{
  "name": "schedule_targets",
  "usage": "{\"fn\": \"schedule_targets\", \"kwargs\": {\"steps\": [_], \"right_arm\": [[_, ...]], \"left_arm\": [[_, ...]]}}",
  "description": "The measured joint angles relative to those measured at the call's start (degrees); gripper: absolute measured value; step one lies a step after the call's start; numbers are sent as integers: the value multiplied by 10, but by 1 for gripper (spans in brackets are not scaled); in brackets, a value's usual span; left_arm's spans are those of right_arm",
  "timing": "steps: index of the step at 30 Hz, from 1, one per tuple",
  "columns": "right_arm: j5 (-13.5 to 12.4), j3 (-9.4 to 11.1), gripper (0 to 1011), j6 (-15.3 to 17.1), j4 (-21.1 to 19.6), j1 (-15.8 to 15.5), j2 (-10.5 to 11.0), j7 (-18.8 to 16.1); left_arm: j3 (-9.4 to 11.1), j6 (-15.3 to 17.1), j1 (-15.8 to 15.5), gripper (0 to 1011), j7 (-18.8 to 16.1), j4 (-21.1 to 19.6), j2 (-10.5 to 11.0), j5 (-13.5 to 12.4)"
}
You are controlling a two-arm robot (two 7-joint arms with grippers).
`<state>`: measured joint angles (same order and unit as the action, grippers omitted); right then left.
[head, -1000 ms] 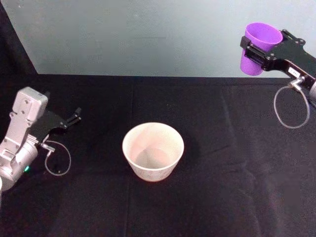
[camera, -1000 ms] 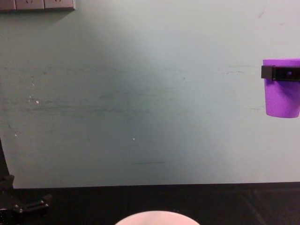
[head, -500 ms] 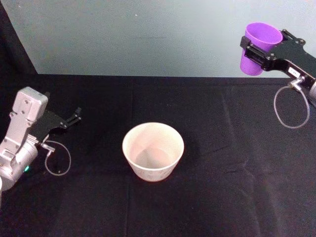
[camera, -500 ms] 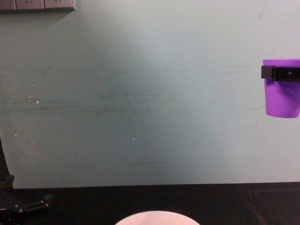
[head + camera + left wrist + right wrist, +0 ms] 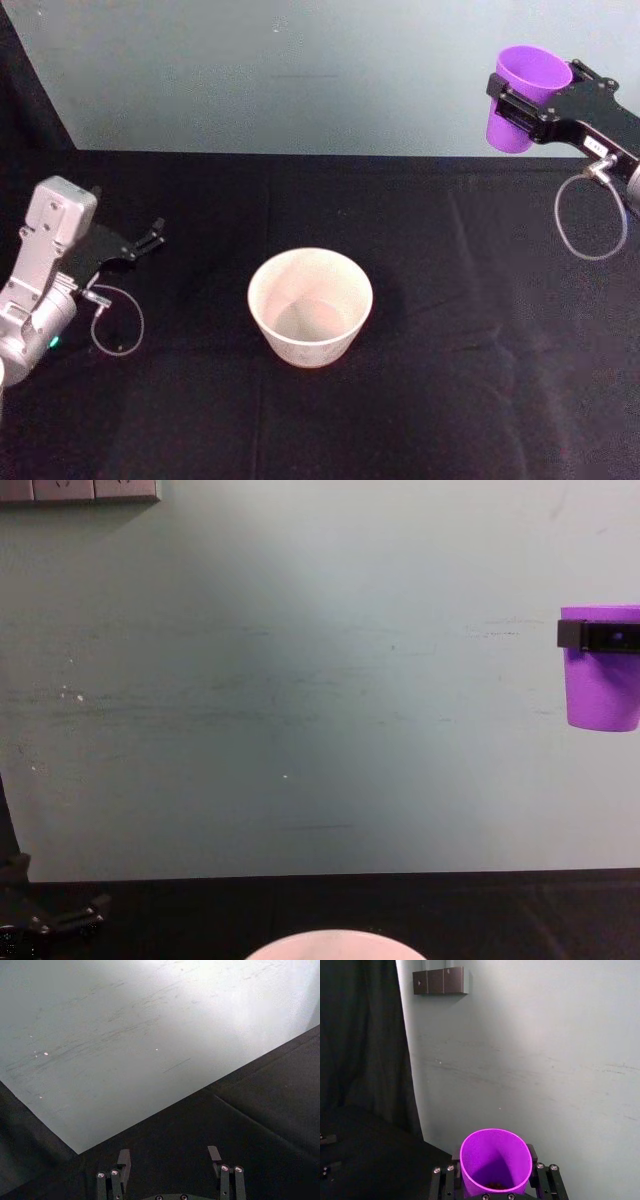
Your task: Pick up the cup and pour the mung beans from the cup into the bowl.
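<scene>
purple cup [image 5: 495,1157] in the right hand [image 5: 532,100] mostly hides its mung beans [image 5: 494,1186].

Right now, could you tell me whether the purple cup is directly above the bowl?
No, the right gripper holds the cup high, well to the right of the bowl.
</scene>
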<state>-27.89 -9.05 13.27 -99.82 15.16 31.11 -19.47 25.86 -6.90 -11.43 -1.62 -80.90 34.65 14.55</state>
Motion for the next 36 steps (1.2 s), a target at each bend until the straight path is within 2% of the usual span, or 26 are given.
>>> {"fn": "schedule_targets", "kwargs": {"steps": [36], "right_arm": [[0,0,735,0,0,0,0,0]], "left_arm": [[0,0,0,1000,0,0,0,0]]}}
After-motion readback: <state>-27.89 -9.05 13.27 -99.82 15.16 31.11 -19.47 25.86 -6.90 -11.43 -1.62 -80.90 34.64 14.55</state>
